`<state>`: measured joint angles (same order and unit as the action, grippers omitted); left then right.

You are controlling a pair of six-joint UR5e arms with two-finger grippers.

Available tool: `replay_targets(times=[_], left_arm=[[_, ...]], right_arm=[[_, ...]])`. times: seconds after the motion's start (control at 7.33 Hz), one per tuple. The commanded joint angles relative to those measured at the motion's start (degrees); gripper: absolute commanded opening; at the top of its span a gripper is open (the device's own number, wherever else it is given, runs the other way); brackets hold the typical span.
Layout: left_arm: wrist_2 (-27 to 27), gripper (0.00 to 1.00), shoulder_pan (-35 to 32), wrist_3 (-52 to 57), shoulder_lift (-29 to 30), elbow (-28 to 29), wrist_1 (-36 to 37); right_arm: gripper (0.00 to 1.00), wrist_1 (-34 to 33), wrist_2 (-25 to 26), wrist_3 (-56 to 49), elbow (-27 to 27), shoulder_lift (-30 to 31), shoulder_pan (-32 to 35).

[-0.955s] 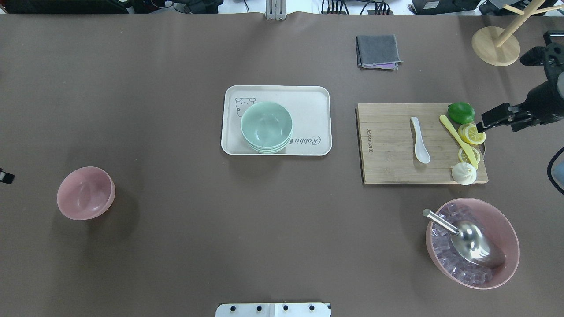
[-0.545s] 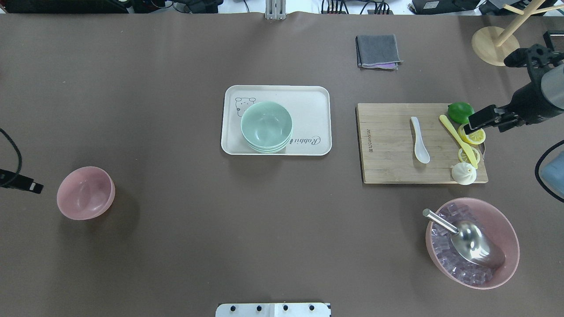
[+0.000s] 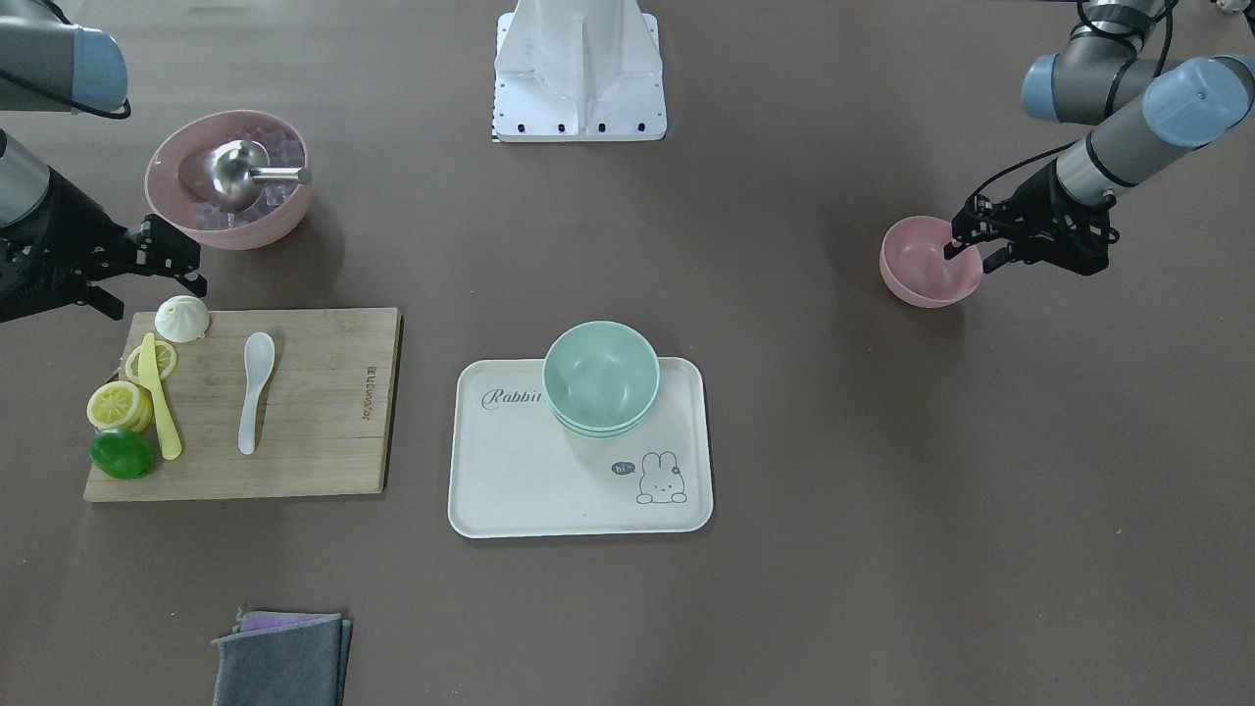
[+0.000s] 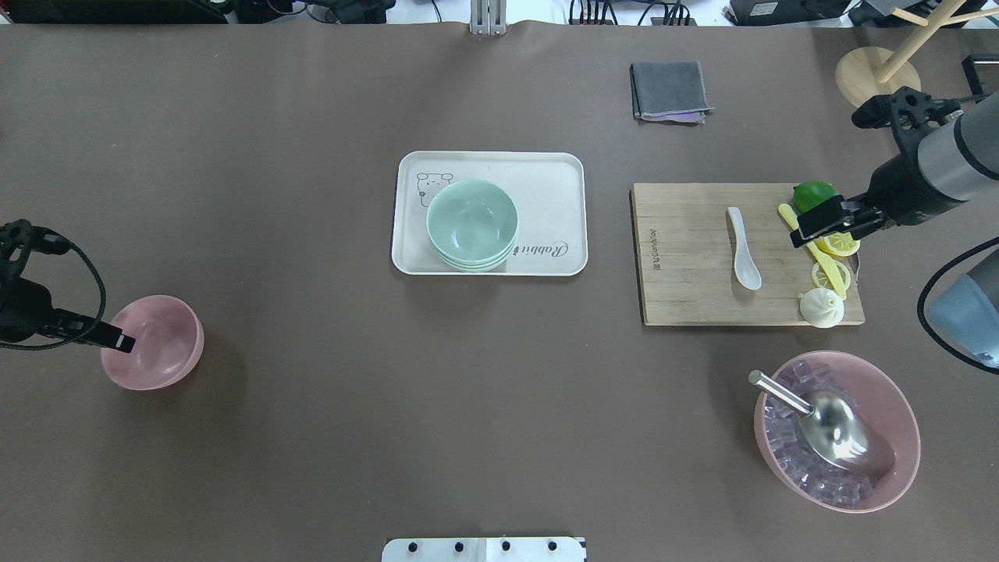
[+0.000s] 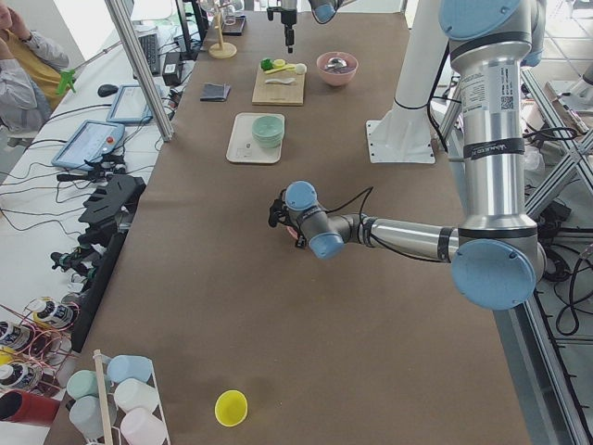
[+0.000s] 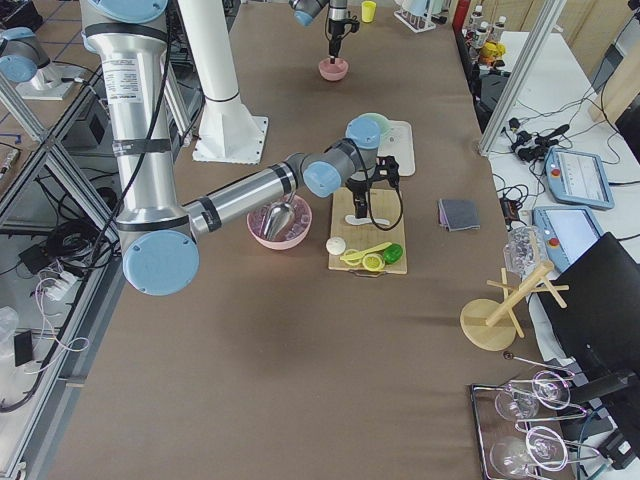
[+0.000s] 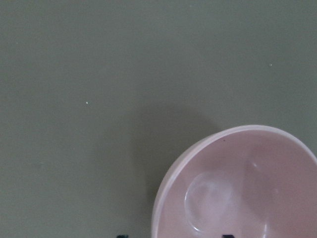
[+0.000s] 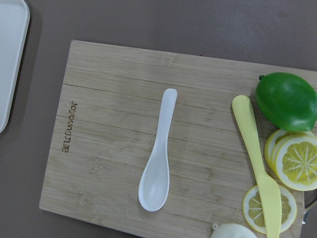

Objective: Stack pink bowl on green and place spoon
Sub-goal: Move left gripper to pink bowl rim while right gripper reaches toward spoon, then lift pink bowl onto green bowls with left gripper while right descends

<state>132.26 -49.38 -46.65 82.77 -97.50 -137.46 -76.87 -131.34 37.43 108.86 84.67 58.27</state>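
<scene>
The small pink bowl [image 4: 160,343] stands upright at the table's left and also shows in the front view [image 3: 922,265]. My left gripper [image 4: 121,341] is open over its left rim [image 7: 198,153], with nothing in it. Stacked green bowls [image 4: 472,222] sit on the white tray [image 4: 546,176]. The white spoon [image 4: 743,248] lies bowl-up on the wooden cutting board [image 4: 679,257]; it also shows in the right wrist view [image 8: 158,153]. My right gripper [image 4: 808,226] is open and empty above the board's right part, to the right of the spoon.
A lime [image 4: 817,197], lemon slices [image 4: 843,244], a yellow knife [image 4: 812,250] and a white bun [image 4: 821,307] sit on the board's right side. A large pink bowl of ice with a metal scoop [image 4: 839,433] is front right. A grey cloth [image 4: 670,91] and a wooden stand [image 4: 866,78] are at the back.
My left gripper came in from the left edge and now reaches over the pink bowl's rim. My right gripper moved left, from beside the board to above its right part.
</scene>
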Motion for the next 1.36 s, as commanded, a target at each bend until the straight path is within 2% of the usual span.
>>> replay_targets(times=[0.0,0.14,0.27,0.41,0.68,0.82,0.95,1.23], left_arm=[[-0.07,0.0,0.07,-0.2,0.54,0.2,-0.44],[-0.24,0.0,0.07,-2.03,2.29,-0.06,-0.36],[-0.68,0.0,-0.01,-11.79,7.7,-0.76,0.16],[-0.34,0.0,-0.01,-19.54,15.85,-0.76,2.87],[-1.82,0.0,0.16,-24.19,35.96,-1.02,24.84],[-5.57,0.0,0.77,-24.98,42.14,-0.85,32.35],[-7.69,0.0,2.78,-26.38,45.95,-0.68,36.86],[-12.88,0.0,5.95,-26.83,47.74,0.9,37.0]], right_arm=[[0.99,-0.03,0.82,0.19,-0.67,-0.12,-0.09],[0.99,-0.03,1.08,0.19,-1.02,-0.47,-0.09],[0.99,-0.03,1.35,0.28,-2.85,-1.78,-0.09],[0.99,0.06,1.61,0.19,-4.52,-2.83,-0.09],[0.98,-0.12,1.88,0.36,-7.86,-6.34,-0.18],[0.98,-0.03,1.88,0.37,-9.79,-7.75,-0.18],[0.98,-0.03,1.88,0.37,-10.94,-8.03,-0.79],[0.94,0.06,2.05,3.5,-17.07,-12.57,-2.1]])
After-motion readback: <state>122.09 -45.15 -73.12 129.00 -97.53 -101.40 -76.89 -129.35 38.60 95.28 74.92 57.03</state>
